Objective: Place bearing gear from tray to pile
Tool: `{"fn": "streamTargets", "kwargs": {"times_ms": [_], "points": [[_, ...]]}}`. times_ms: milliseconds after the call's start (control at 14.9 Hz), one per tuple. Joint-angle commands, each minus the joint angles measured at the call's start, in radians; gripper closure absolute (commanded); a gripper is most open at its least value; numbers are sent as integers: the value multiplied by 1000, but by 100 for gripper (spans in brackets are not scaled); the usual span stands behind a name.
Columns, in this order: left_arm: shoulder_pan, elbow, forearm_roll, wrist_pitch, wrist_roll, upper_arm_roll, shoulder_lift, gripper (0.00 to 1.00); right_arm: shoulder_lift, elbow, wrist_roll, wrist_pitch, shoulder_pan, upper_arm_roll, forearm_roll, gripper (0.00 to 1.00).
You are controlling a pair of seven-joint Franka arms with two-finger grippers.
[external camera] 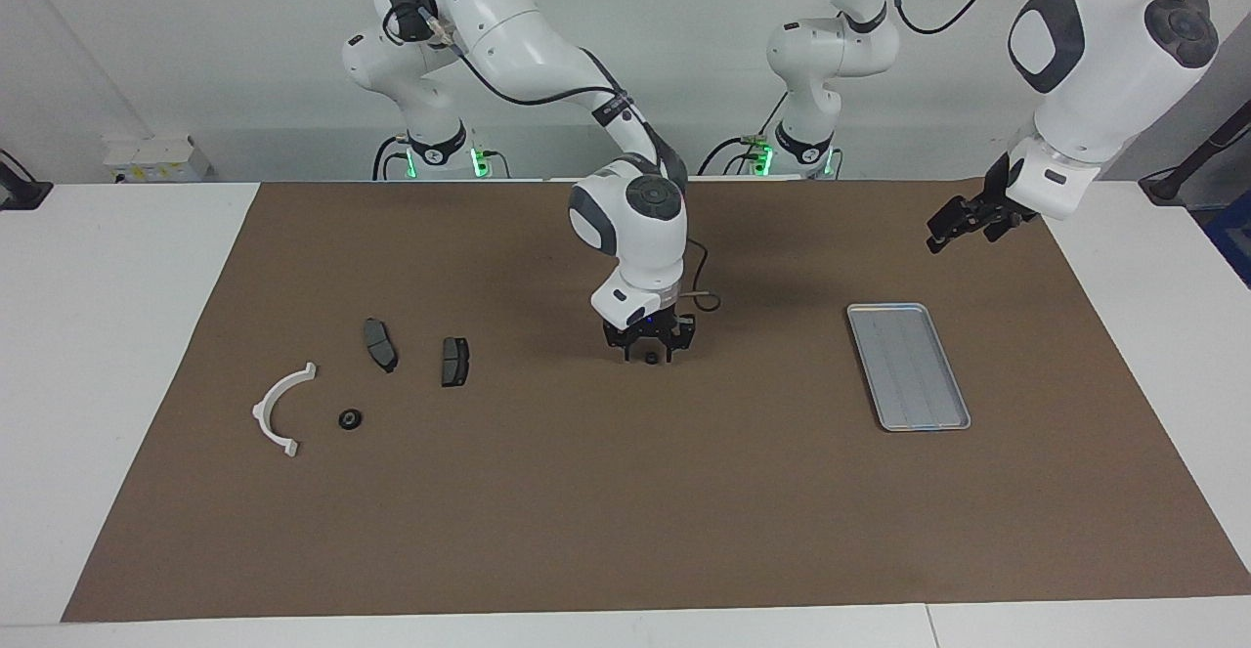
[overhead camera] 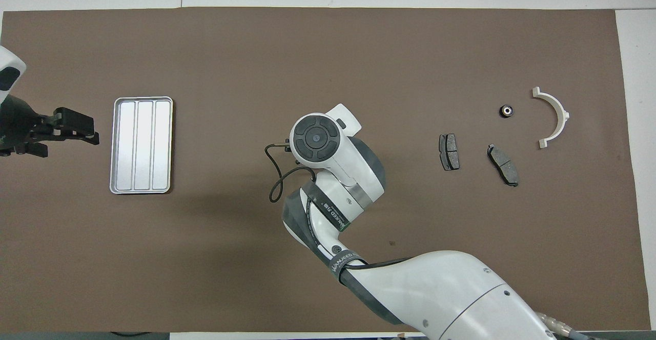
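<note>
**benchrat:** Facing view first. The right hand [external camera: 649, 350] is low over the brown mat [external camera: 606, 511], well apart from the tray [external camera: 884, 321] and on the way to the pile [external camera: 380, 343]. A small dark bearing gear [external camera: 650, 360] sits right at its tips. I can't tell if it's clamped or just bracketed. If the grip is loose, I'd guess that round thing drops and rolls off somewhere. The tray is bare ribbed metal with a raised rim.

**gearhead_22:** The left hand [external camera: 963, 223] hangs released over the counter beside the tray, level with it, and is just waiting. What's in the pile?

**benchrat:** A curved white bracket [external camera: 283, 409], two flat dark brake pads [external camera: 454, 361], and another little ring-shaped gear [external camera: 350, 419]. They're matte and hard-looking.

**gearhead_22:** In the overhead view the right arm's wrist [overhead camera: 315, 139] hides its hand and the gear completely. The tray [overhead camera: 117, 145] shows three shiny lanes, all empty. Left hand [overhead camera: 84, 127] is spread open just beside it. The risk I see is landing on the other gear [overhead camera: 506, 110] and knocking it away.
</note>
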Motion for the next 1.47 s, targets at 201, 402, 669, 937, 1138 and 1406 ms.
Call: {"fn": "streamTargets", "kwargs": {"times_ms": [201,402,669,937,1138,1406], "points": [[14,27,13,-12,12,-13,-18,0,-6,-28,-40,32,-9,9,2,26],[14,30,13,-4,11,-12,-20,0,-6,-36,-40,44,-8,10,2,37],[9,27,13,-2,9,-12,-21,0,-5,-42,-40,52,-8,10,3,62],[8,22,13,-4,9,-12,-24,0,-5,-41,-51,51,-9,10,16,100],[8,19,13,1,9,-12,-26,0,-6,-19,-82,12,-21,10,16,100],[8,17,13,7,11,-13,-26,0,-20,83,-199,-125,-107,10,19,100]]}}
